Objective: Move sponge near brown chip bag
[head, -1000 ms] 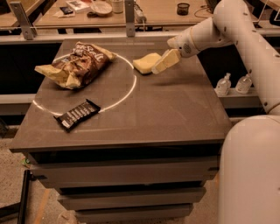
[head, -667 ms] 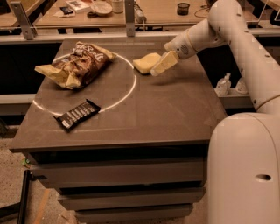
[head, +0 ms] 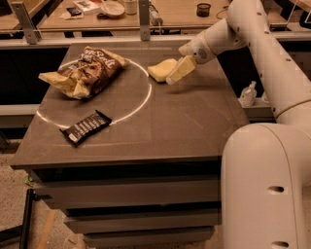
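The sponge (head: 160, 69) is a pale yellow block lying on the dark table top, just right of a white circle line. My gripper (head: 175, 76) reaches in from the right and sits right against the sponge's right side, low over the table. The brown chip bag (head: 86, 72) lies crumpled at the table's back left, inside the circle, about a bag's length to the left of the sponge.
A flat black candy bar (head: 86, 127) lies near the table's (head: 184, 126) front left, on the circle line. My arm (head: 262, 53) spans the right side. A small bottle (head: 248, 93) stands past the table's right edge. A cluttered bench (head: 165, 12) runs behind.
My gripper has shifted slightly left, closer against the sponge. The sponge, bag and candy bar stay where they were.
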`<state>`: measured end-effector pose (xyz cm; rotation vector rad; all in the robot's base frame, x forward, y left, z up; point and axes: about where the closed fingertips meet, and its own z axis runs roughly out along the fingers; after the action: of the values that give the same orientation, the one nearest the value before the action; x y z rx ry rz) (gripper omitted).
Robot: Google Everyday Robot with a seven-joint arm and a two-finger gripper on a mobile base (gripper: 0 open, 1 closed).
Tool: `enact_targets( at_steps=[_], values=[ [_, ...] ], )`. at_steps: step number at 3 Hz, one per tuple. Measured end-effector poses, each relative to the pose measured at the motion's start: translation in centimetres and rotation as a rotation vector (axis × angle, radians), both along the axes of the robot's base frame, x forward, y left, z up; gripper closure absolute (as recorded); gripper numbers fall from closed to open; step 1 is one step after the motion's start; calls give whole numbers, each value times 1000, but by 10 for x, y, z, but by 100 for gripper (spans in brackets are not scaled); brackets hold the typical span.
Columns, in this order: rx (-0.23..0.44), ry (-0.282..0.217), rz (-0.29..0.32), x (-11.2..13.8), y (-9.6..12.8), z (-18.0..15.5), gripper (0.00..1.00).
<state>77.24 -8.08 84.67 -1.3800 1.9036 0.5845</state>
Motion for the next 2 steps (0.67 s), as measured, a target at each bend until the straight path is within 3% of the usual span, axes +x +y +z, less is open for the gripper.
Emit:
enact_targets(
  at_steps=[2],
  values=[
    [-62,38,-20,0,-6,-13,0]
  ],
)
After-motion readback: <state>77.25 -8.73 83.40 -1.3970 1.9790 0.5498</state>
